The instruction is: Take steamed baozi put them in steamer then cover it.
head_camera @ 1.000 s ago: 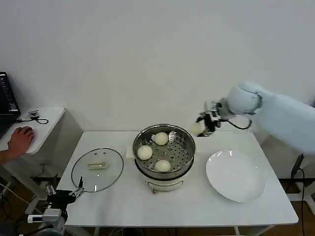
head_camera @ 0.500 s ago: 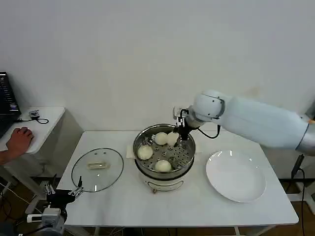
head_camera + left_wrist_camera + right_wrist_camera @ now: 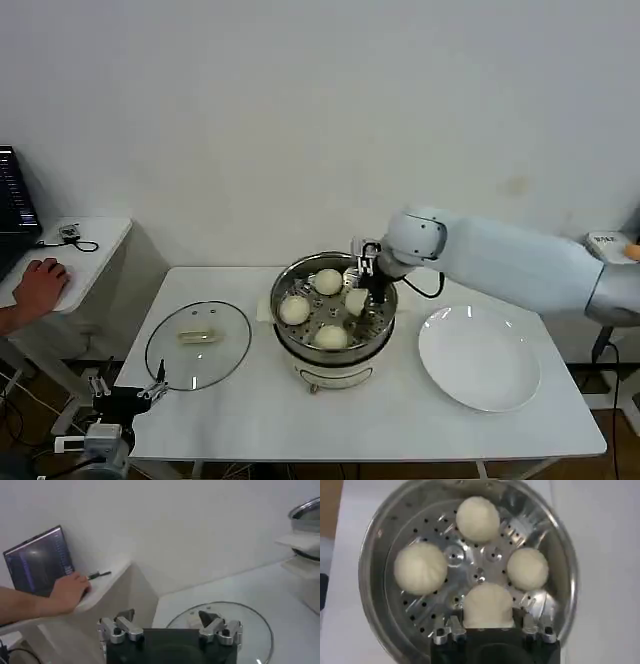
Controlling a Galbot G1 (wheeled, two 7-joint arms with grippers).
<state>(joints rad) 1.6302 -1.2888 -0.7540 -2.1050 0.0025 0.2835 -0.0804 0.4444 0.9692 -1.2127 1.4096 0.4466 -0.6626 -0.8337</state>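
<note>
The steamer (image 3: 333, 322) is a shiny steel pot on a white base at the table's middle. On its perforated tray (image 3: 475, 570) lie three steamed baozi (image 3: 478, 512) (image 3: 420, 568) (image 3: 527, 568). My right gripper (image 3: 362, 290) reaches down into the pot's right side, shut on a fourth baozi (image 3: 488, 605), which hangs just above the tray near the rim (image 3: 568, 595). The fingers (image 3: 530, 625) press against both of its sides. The steamer's clear glass lid (image 3: 198, 343) lies flat on the table to its left. My left gripper (image 3: 165, 617) waits open, low at the table's front left corner, facing the lid (image 3: 250, 625).
A flat white plate (image 3: 480, 358) lies to the right of the steamer. A small side table (image 3: 80, 245) with a laptop stands off to the left. The wall is close behind the table.
My right gripper carried the baozi from right of the steamer to over it, then lowered it into the pot. The left arm has not moved.
</note>
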